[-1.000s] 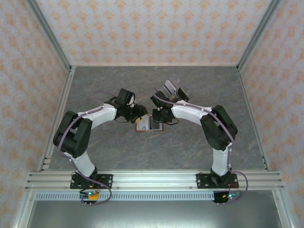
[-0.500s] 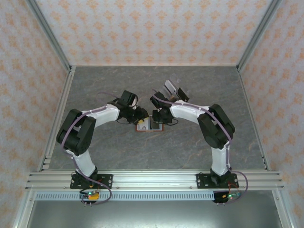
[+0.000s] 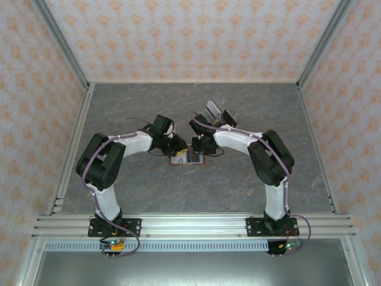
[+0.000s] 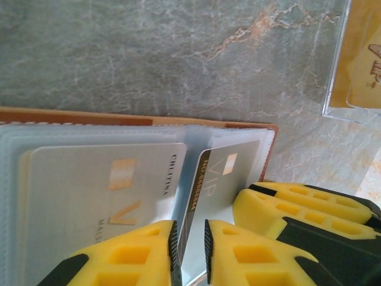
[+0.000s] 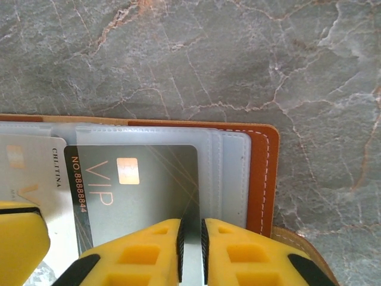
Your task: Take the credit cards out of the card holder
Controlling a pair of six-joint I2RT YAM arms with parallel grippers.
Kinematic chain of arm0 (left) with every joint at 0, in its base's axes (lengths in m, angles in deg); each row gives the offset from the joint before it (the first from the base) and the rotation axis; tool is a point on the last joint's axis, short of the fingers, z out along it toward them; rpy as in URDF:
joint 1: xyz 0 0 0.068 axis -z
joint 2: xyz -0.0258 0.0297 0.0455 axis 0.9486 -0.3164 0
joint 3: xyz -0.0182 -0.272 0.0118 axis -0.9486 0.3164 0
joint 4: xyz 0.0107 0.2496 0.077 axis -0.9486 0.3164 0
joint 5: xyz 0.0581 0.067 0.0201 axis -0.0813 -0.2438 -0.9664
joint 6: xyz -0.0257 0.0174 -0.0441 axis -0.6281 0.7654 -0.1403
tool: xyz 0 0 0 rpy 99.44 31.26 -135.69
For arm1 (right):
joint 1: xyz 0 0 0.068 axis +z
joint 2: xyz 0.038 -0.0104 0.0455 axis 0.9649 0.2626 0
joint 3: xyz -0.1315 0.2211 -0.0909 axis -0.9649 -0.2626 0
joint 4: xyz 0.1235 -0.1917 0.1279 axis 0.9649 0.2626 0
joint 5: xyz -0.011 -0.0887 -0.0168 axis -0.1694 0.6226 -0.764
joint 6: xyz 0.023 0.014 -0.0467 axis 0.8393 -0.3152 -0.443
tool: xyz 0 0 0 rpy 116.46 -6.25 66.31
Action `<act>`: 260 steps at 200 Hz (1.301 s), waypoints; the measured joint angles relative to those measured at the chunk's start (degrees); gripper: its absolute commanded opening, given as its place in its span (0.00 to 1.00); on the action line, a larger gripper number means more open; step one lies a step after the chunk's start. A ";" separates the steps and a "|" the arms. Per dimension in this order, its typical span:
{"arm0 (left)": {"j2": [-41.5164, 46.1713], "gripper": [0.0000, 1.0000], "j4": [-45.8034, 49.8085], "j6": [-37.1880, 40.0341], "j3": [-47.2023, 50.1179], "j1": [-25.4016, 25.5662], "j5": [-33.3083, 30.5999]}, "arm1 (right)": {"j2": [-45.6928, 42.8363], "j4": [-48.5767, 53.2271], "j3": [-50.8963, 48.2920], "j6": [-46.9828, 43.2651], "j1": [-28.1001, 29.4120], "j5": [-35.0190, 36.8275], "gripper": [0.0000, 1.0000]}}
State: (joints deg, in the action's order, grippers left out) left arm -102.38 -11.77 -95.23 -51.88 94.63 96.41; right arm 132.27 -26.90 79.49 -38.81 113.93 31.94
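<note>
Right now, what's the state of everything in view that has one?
card holder: open, lying flat, sleeves up.
VIP card: in a clear sleeve, not yet out.
pale card: in the neighbouring sleeve.
left gripper: part open, at the VIP card's edge.
right gripper: still closing, at the VIP card's edge.
clear case: lying flat, apart from the holder.

Smooth grey marbled stone-look, dull sheen, on the table [image 5: 238, 71]. Tan leather-like rim with pale stitching at 3 o'clock of the card holder [image 5: 264, 179]; clear glossy plastic pockets inside. Dark glossy plastic and a metallic chip on the VIP card [image 5: 137, 179]. Matt yellow moulded plastic on the right gripper [image 5: 190, 226]. Stiff, shiny plastic sleeve [image 4: 357, 59] at 2 o'clock.
</note>
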 measured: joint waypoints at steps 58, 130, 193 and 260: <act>-0.74 0.22 -1.92 0.83 0.02 0.20 0.59 | 0.02 0.00 0.00 0.39 -0.11 -0.26 0.17; -2.25 0.22 -2.36 1.46 0.02 0.20 0.76 | 0.11 0.00 0.00 0.42 -0.35 -0.55 0.16; -3.13 0.22 -4.07 2.95 0.02 0.04 3.65 | 0.11 0.00 0.00 0.42 -0.70 -1.03 0.16; -3.32 0.17 -5.49 2.95 0.55 -0.72 5.49 | 0.11 0.00 0.00 0.39 -0.74 -1.20 0.16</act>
State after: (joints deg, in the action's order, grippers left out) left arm -105.70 -17.25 -92.28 -51.34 93.90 101.90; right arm 132.38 -26.90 79.49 -38.42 113.19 30.74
